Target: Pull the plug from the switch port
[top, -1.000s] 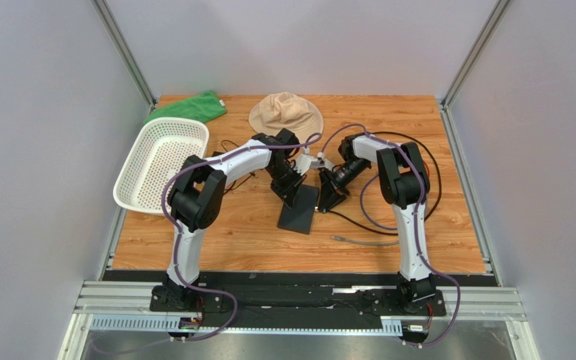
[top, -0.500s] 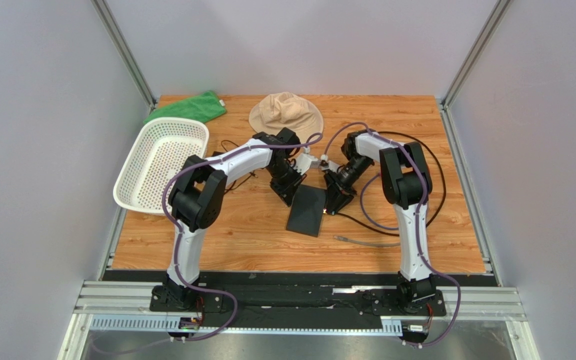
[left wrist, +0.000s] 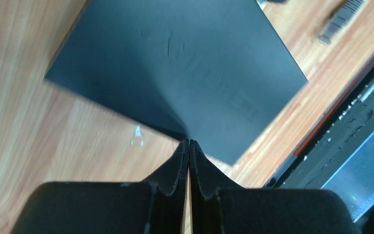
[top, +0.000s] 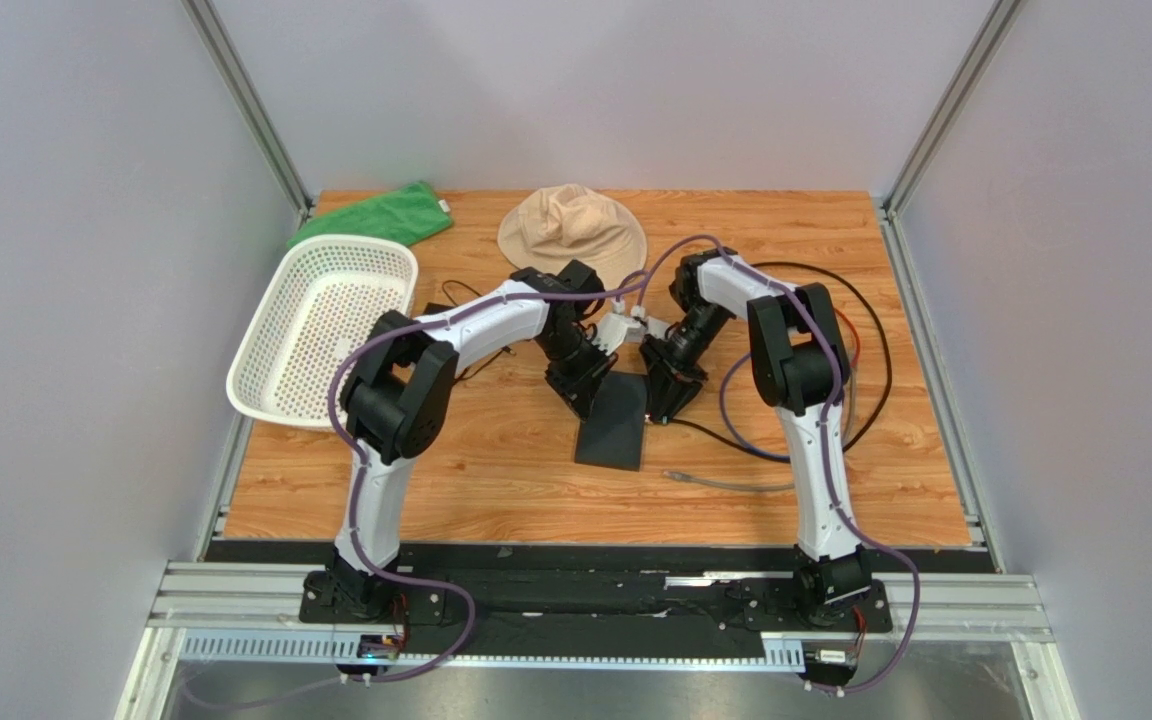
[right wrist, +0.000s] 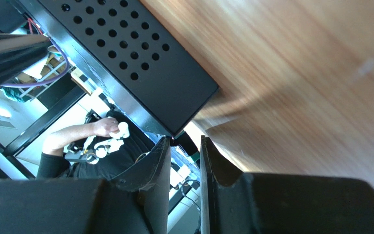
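The switch (top: 615,428), a thin flat black box, lies on the wood between my two grippers. My left gripper (top: 585,383) is at its far left edge. In the left wrist view its jaws (left wrist: 189,141) are pressed together with nothing between them, the tips just over the switch's (left wrist: 174,68) edge. My right gripper (top: 668,398) is at the far right corner. In the right wrist view the switch's perforated side (right wrist: 125,58) ends at my right gripper (right wrist: 185,140), whose jaws stand a narrow gap apart around a small dark piece, seemingly the plug (right wrist: 189,146).
A black cable (top: 856,375) loops from the right gripper across the right of the table. A loose grey cable (top: 732,483) lies near the switch, its plug end (left wrist: 342,17) in the left wrist view. A white basket (top: 319,330), green cloth (top: 375,215) and beige hat (top: 572,228) lie left and far.
The switch has swung from pointing near-left to lying squarer and slightly further right. Both grippers have shifted a little to the right with it.
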Controlling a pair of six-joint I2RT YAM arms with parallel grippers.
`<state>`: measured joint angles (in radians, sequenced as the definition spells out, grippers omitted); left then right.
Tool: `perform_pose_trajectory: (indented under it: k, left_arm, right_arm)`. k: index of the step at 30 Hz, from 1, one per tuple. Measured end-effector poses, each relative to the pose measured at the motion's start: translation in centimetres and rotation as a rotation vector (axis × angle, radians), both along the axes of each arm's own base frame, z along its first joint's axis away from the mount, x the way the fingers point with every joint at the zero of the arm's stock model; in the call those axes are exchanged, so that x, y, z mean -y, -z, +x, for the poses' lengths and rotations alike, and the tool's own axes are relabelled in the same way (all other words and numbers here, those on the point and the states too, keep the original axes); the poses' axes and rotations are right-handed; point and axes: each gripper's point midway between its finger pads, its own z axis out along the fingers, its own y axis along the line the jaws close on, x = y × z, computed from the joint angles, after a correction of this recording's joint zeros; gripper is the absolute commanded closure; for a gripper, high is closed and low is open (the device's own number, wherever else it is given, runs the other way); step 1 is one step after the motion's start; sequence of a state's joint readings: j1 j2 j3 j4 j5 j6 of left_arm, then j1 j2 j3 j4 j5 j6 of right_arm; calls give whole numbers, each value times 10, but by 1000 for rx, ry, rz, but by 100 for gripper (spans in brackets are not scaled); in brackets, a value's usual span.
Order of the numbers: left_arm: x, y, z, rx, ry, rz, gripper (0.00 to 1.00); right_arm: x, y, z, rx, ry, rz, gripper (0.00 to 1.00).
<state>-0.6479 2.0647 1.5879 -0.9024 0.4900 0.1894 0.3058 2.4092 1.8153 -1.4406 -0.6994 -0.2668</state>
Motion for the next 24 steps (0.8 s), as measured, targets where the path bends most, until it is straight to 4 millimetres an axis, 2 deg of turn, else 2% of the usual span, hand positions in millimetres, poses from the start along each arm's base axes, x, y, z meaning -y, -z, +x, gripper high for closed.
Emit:
perform_pose_trajectory:
  k: [1, 3, 4, 8, 18, 24]
  left_arm:
    - [3, 6, -1, -17, 2, 7, 95]
    - [8, 5, -1, -38, 6, -3, 96]
    - [11, 5, 2, -29, 10, -6, 100]
    - [19, 7, 5, -7, 14, -5, 100]
    - [21, 9, 5, 8, -7, -3, 100]
    - [21, 10, 5, 7, -12, -1, 100]
  right_arm:
    - [-2, 0, 0, -2, 1, 4, 100]
    - [-4, 0, 2, -4, 5, 16, 100]
    - [-5, 0, 2, -6, 8, 21, 100]
    - [-9, 0, 5, -8, 15, 52, 100]
    - [-3, 1, 7, 46, -18, 23, 100]
    - [-2, 1, 10, 64, -72, 94, 100]
